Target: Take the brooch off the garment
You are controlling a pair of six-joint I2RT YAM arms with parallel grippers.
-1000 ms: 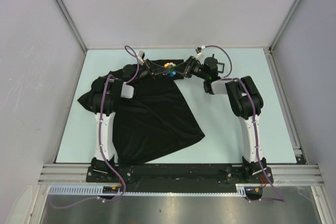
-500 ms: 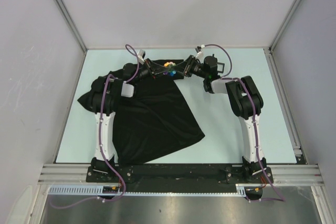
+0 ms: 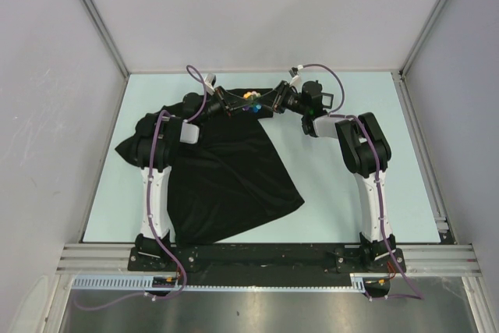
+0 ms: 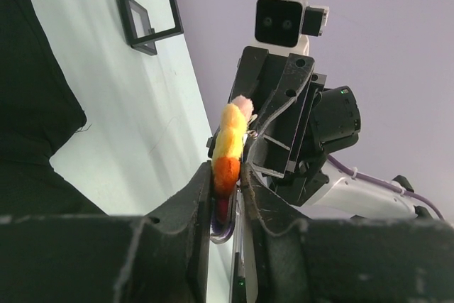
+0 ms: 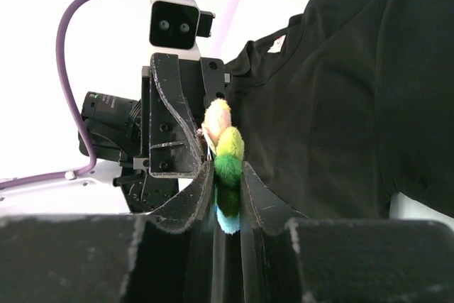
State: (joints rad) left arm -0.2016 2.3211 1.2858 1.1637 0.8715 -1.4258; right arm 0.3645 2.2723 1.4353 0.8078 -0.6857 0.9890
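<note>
Brooch (image 3: 251, 102) sits at the twelve o'clock edge of the garment (image 3: 226, 169), between both grippers: left gripper (image 4: 227, 175) is closing on it from nine o'clock, right gripper (image 5: 228, 175) clamps it from three o'clock.

Nothing legible anywhere; the neck label (image 5: 278, 43) on the garment (image 5: 340, 111) is too small.

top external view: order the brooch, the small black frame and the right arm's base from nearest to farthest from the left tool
From the left tool:
1. brooch, between its closing fingers.
2. black frame, off to the right, far side of the table.
3. right arm's base, near edge, right.
</note>
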